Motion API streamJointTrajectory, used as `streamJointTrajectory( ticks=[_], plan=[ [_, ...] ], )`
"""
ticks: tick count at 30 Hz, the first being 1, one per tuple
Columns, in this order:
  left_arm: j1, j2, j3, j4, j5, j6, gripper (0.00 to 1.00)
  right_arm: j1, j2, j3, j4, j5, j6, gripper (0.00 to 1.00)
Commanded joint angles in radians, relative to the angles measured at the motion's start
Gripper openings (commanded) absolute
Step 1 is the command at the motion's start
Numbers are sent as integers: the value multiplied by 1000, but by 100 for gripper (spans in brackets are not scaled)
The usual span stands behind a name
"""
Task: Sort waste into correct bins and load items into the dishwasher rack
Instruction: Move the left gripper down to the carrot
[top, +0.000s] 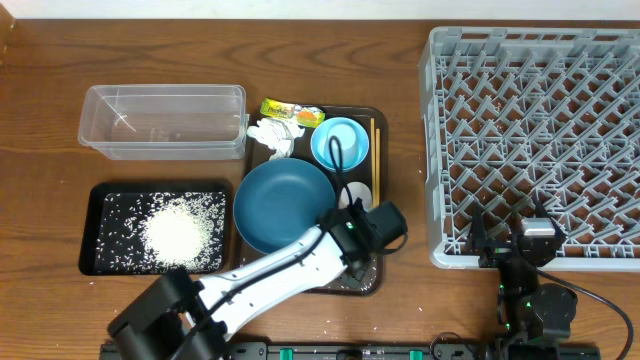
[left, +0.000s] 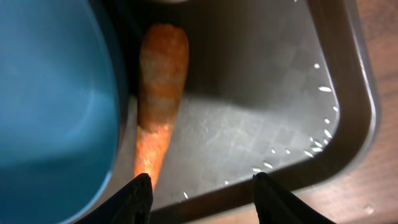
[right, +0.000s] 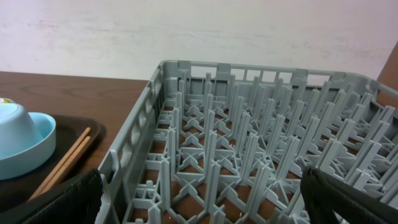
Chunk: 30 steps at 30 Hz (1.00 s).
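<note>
Reaching across the dark brown serving tray (top: 364, 289), the left gripper (left: 202, 198) hangs over the tray's near right corner with its jaws apart and nothing clamped between them. The orange carrot (left: 158, 93) lies on the tray floor just right of the large dark-blue bowl (top: 283, 205). Its thin tip ends beside one black finger (left: 138, 198), perhaps touching it, but the finger hides that spot. A few loose white rice grains (left: 323, 134) dot the corner. From overhead the arm hides the carrot and part of the small whitish-pink cup (top: 347, 196). The right gripper (right: 202, 202) sits at the near edge of the grey pegged plastic dishwasher rack (right: 249, 143), jaws spread wide and holding nothing, with its fingertips showing.
</note>
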Motion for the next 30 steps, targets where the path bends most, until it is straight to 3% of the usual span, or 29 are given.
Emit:
streamJointTrajectory(
  ticks=[1, 23, 30],
  plan=[
    [-19, 26, -8, 18, -95, -23, 55, 15, -3, -2, -4, 0, -15, 99],
    [-32, 163, -8, 108, -248, -23, 55, 15, -3, -2, -4, 0, -15, 99],
    [-32, 167, -8, 127, -216, -24, 63, 15, -3, -2, -4, 0, -15, 99]
  ],
)
